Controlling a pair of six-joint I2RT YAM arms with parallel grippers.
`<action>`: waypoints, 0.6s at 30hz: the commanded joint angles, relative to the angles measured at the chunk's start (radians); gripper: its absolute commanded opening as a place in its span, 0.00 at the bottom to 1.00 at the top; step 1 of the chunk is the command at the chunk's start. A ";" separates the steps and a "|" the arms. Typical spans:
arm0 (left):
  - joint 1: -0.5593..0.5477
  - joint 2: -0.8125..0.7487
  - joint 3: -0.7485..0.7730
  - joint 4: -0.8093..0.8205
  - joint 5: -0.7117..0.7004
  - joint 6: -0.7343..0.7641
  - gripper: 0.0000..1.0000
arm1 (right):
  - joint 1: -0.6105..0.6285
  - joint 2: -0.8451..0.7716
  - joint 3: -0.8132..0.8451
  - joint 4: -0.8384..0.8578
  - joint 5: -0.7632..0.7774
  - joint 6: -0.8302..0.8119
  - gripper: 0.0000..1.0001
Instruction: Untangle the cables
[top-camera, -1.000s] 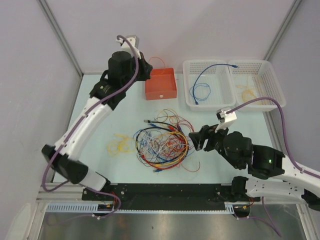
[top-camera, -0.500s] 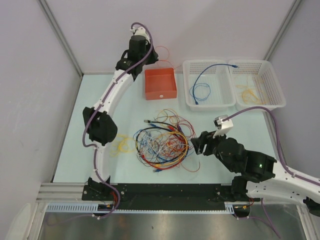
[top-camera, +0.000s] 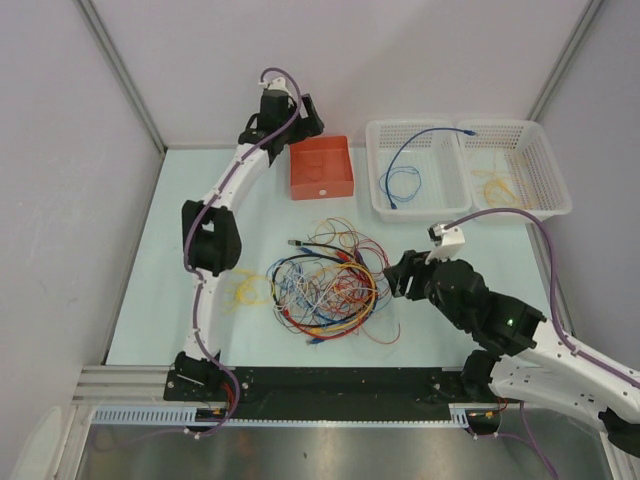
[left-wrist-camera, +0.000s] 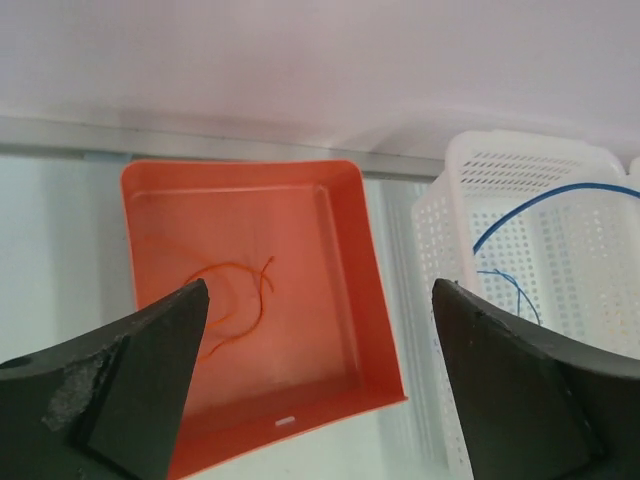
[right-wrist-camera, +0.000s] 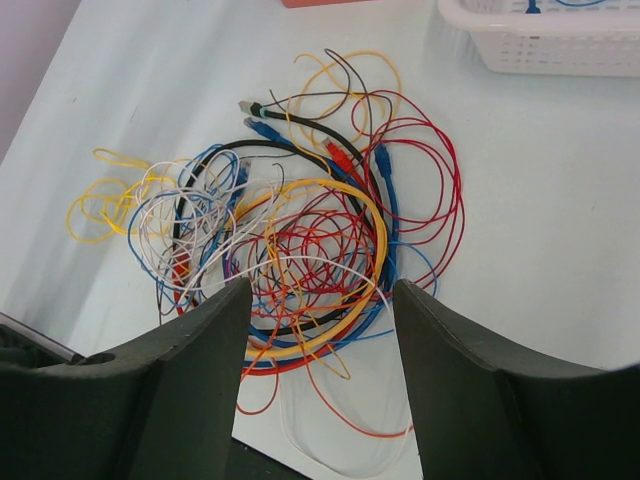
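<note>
The cables (top-camera: 325, 285) lie as a tangle of red, orange, yellow, blue, white and black loops at the table's middle, filling the right wrist view (right-wrist-camera: 300, 230). My right gripper (top-camera: 393, 275) hovers open just right of the tangle, with nothing between its fingers (right-wrist-camera: 322, 290). My left gripper (top-camera: 308, 118) is stretched to the back, open and empty (left-wrist-camera: 320, 290) above the orange tray (left-wrist-camera: 300, 230). One thin orange wire (left-wrist-camera: 235, 300) lies loose on that tray's floor.
The orange tray (top-camera: 322, 190) stands at the back centre. Two white baskets sit to its right: the left one (top-camera: 415, 124) holds a blue cable (top-camera: 400, 165), the right one (top-camera: 500, 124) a yellowish cable (top-camera: 497, 185). A yellow cable (top-camera: 240, 288) lies left of the tangle.
The left arm reached out to the back over the orange tray and its gripper opened; the orange wire it carried now lies in the tray. The right gripper shifted slightly toward the tangle.
</note>
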 joint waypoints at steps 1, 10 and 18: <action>-0.021 -0.122 -0.034 0.130 0.026 0.027 1.00 | -0.016 0.009 0.001 0.054 -0.055 0.007 0.63; -0.119 -0.564 -0.608 0.197 0.043 0.044 0.99 | -0.021 0.159 0.000 0.038 -0.118 0.023 0.63; -0.294 -0.984 -1.181 0.244 0.006 -0.024 1.00 | -0.016 0.315 -0.018 0.138 -0.256 0.029 0.65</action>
